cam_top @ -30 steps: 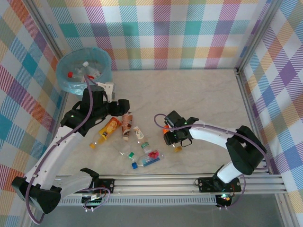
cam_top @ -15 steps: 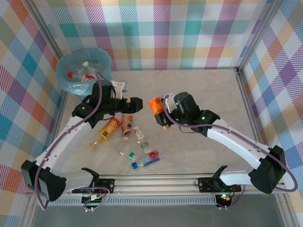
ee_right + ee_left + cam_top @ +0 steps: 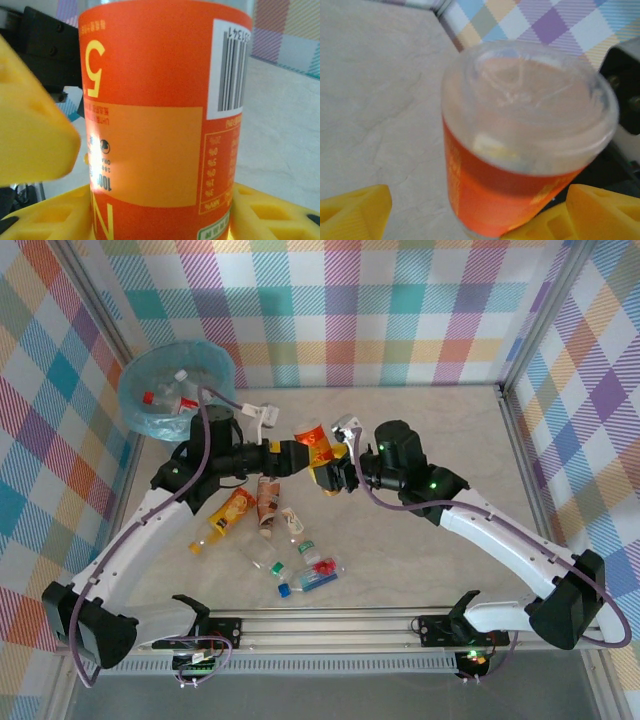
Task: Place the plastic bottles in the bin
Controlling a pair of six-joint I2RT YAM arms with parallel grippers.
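1. Passing the orange-labelled bottle (image 3: 318,455) from one arm to the other, as judged: held off the table (image 3: 430,430), caught between both sets of fingers, well apart from the bin (image 3: 127,400).
2. Right gripper (image 3: 330,478): clamped on the bottle's label band. Yellow fingers (image 3: 30,135) pressed against both flanks in the right wrist view, barcode towards the lens.
3. Left gripper (image 3: 302,453): spread around the bottle's clear end, not gripping. One fingertip (image 3: 355,210) well clear of the wall. Opposite one just beside it or touching; cannot tell which.
4. Next move, as judged: close the left fingers squarely on the body before loosening the right. Round, slick wall, so likely to slip or swing if pinched off-centre. Then carry it back past the left wrist to the bin and release above the rim.
5. Bin: lined with a light blue bag (image 3: 215,355), sitting behind the left fingers. Several binned bottles (image 3: 180,390) inside, red caps and a white cap legible. Exact count not readable.
6. Loose bottles (image 3: 267,502): about six, lying flat on the table on the near side of both sets of fingers. Task partway through, as judged.
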